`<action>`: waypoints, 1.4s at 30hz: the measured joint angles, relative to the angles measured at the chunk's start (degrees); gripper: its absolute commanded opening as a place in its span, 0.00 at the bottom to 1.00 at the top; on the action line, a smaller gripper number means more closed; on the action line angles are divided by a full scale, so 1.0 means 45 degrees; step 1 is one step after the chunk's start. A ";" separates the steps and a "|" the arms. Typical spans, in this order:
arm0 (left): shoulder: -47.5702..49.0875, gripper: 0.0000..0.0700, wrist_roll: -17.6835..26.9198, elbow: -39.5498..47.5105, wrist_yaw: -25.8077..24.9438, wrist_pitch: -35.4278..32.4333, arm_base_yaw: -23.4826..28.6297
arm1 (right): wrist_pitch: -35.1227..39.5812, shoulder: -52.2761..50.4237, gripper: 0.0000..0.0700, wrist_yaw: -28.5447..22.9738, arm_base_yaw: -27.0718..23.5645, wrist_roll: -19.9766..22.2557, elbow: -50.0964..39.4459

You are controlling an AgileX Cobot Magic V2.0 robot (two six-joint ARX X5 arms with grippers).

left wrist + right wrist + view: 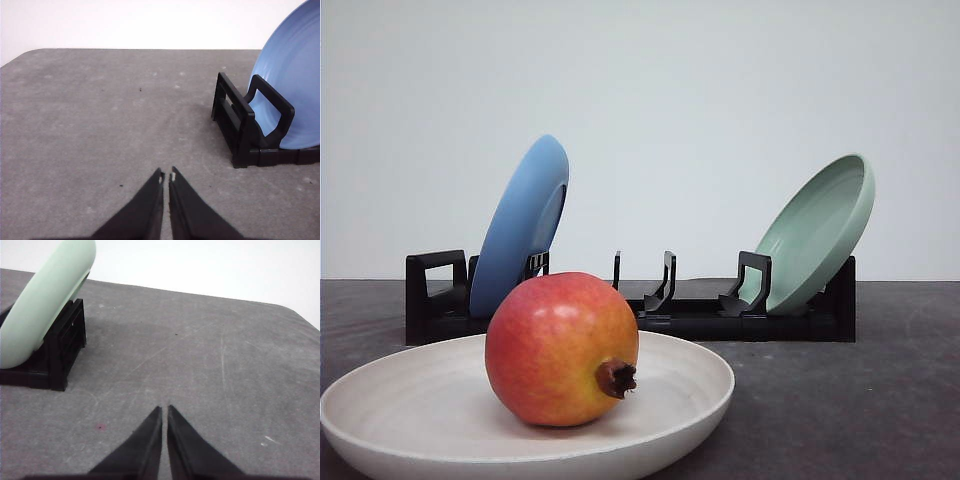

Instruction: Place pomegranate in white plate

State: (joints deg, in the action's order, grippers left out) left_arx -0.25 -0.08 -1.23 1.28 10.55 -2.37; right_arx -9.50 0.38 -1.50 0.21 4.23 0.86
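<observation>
Your left gripper (pixel 166 176) has its jaws pressed together with only a hairline slit between the tips, and it grips nothing; the right gripper (pixel 164 409) looks the same, fingers closed on each other and empty. Both hang over bare grey table (pixel 100 125).

Take the black dish rack (pixel 690 318) as your landmark. The pomegranate (pixel 562 349) sits in front of the rack, toward its left half, resting inside the white plate (pixel 400 400). The fruit lies on its side: its axis from stem end to crown runs roughly level, and you can see the small brown crown (pixel 617 378) pointing toward the camera and a little to the right, low on the fruit. Its skin is red on the left, blending to orange-yellow near the crown. It sits near the plate's middle, touching the plate's floor and clear of the rim.

In the rack itself, the blue plate (pixel 523 226) leans in the left-end slots, tilted to the right at its top. The pale green plate (pixel 820 230) leans at the rack's right end, its hollow face turned to the left. Your left gripper is beside the rack's blue-plate end, your right gripper beside the green-plate end.
</observation>
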 measured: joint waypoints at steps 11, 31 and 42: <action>0.0000 0.00 0.0005 0.0000 0.0000 0.0000 0.0000 | 0.0000 0.0000 0.02 0.0000 0.0000 0.0000 0.0000; 0.0000 0.00 0.0005 0.0000 0.0000 0.0000 0.0000 | 0.0005 0.0000 0.02 0.0000 0.0000 0.0000 0.0000; 0.0000 0.00 0.0004 0.0000 0.0000 0.0001 0.0000 | 0.0005 0.0000 0.02 0.0000 0.0000 0.0000 0.0000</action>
State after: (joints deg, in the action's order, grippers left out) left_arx -0.25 -0.06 -1.23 1.28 10.55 -2.37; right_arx -9.48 0.38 -1.50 0.21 4.23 0.86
